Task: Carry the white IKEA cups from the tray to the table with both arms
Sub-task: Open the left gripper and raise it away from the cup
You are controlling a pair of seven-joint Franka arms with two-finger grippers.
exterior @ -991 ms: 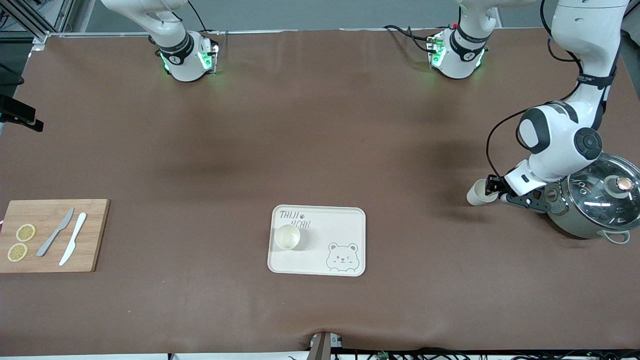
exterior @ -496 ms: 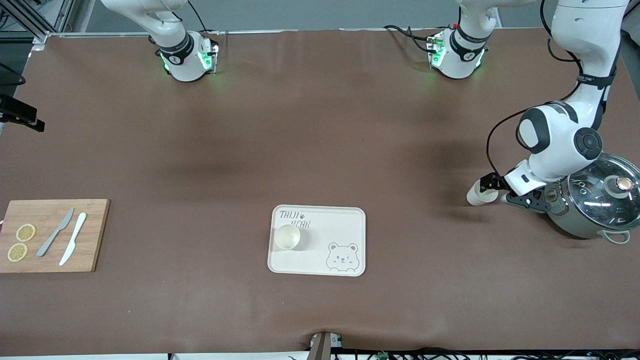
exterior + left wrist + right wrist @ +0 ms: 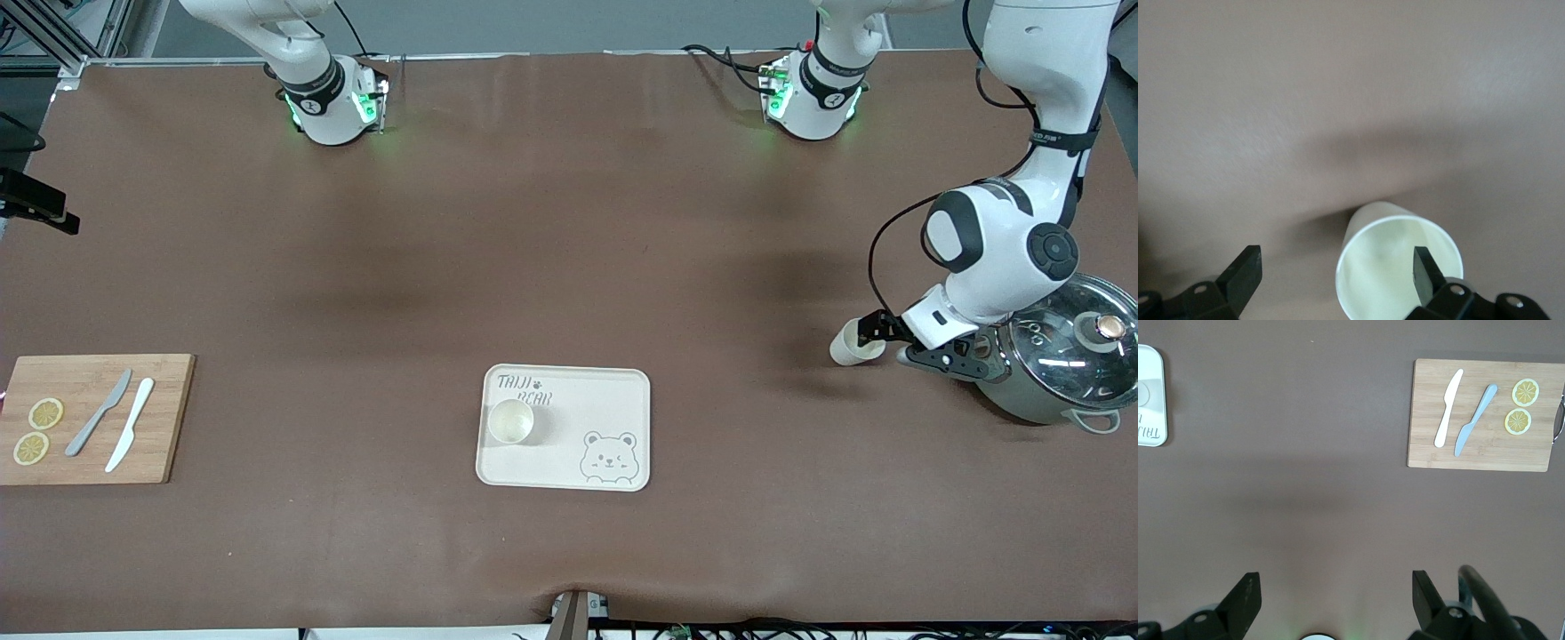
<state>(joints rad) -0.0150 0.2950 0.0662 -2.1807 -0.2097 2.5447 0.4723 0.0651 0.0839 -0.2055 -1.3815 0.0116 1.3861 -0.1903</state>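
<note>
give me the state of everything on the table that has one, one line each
cup on the tray: upright, empty
cup by the pot: on the table, one finger of the open left gripper inside its rim
right gripper: jaws open, holding nothing, waiting high over the table
pot: glass lid on
tray: flat on the table, one cup on it
cutting board: holds two knives and two lemon slices

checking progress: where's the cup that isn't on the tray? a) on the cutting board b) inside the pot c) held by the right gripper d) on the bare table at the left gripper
d: the second cup sits on the bare table beside the pot, with the open left gripper at its rim.
</note>
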